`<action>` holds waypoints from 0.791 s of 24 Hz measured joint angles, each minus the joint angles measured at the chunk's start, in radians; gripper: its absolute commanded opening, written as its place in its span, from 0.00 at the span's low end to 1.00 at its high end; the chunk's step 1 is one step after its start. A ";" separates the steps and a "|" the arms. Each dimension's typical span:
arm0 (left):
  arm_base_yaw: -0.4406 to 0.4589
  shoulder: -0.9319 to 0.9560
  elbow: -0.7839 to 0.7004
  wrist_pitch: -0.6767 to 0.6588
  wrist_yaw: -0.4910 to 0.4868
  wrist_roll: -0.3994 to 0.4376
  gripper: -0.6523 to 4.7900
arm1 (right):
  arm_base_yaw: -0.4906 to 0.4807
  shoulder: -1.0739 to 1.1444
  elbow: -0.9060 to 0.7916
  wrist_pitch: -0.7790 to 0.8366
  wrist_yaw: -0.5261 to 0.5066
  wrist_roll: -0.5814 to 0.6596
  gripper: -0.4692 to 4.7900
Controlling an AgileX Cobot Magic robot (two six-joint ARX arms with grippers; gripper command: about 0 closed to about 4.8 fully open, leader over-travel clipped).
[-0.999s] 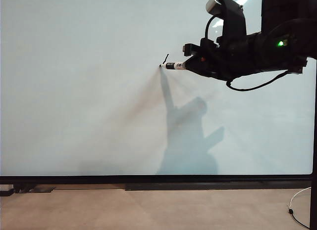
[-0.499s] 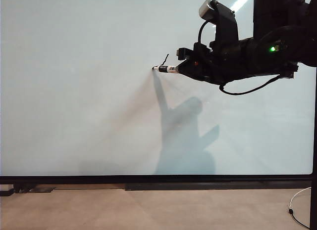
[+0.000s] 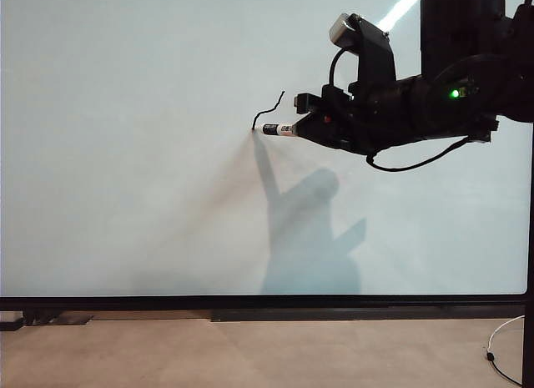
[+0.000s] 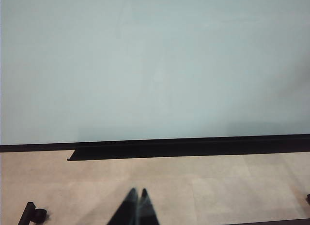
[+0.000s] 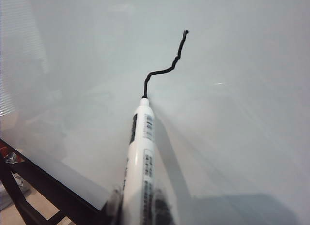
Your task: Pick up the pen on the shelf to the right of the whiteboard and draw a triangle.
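**First side of the triangle underway – keep tip pressure steady**

Whiteboard (image 3: 125, 154) fills the view. Only a short wobbly black stroke (image 3: 265, 109) on it so far, in the upper half, right of centre; the triangle is barely begun.

Right gripper (image 3: 307, 127) reaches in from the board's right edge, clenched on the pen (image 3: 279, 129). Advice: hold the tip flat against the board, drag slower and straighter toward the bottom-left, no lift until the corner.

Pen barrel pokes out past the fingers (image 5: 162, 205), tip touching the board at the stroke's lower end (image 5: 144, 96).

Left gripper (image 4: 137, 205) hangs low near the board's bottom frame, jaws together, holding nothing.
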 measured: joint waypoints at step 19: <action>0.000 0.000 0.000 0.000 0.000 0.000 0.11 | 0.011 0.087 0.061 -0.008 -0.053 0.027 0.08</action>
